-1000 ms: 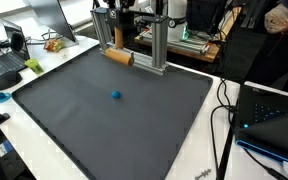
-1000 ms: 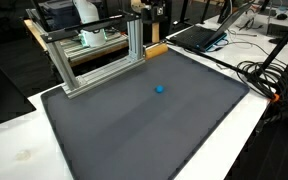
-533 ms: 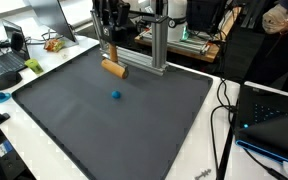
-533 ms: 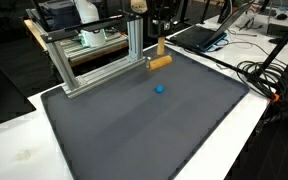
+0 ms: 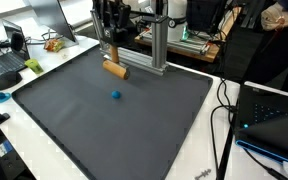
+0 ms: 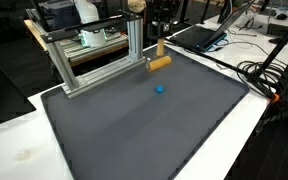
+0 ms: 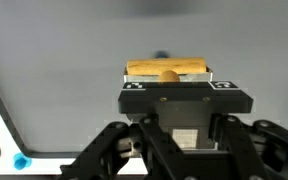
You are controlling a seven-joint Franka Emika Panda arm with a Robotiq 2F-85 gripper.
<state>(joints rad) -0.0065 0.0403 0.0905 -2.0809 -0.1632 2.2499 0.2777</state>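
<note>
Step as I read it: transport phase. The light wooden hand roller with a cylindrical head and thin handle [image 5: 115, 69] is already in hand and hangs at the far edge of the dark grey mat [image 5: 104, 125] on the table.

End effector [image 5: 110, 42]: clenched on the roller handle, head hanging down and lying crosswise. The wrist view confirms it, with the head [image 7: 167, 68] directly beyond the end effector [image 7: 169, 84]. The head hangs well clear of the mat.

Surroundings:
- Small blue ball [image 5: 115, 96] at 6 o'clock from the roller head, apart from it; same in both exterior views [image 6: 159, 89].
- Aluminium-profile frame [image 5: 159, 45] just beside the head at 3 o'clock in an exterior view.

Next move, my call: keep the clamp firm, since a thin handle can pivot, and stay clear of the frame post. Any travel towards 6 o'clock needs head height checked against the ball.
</note>
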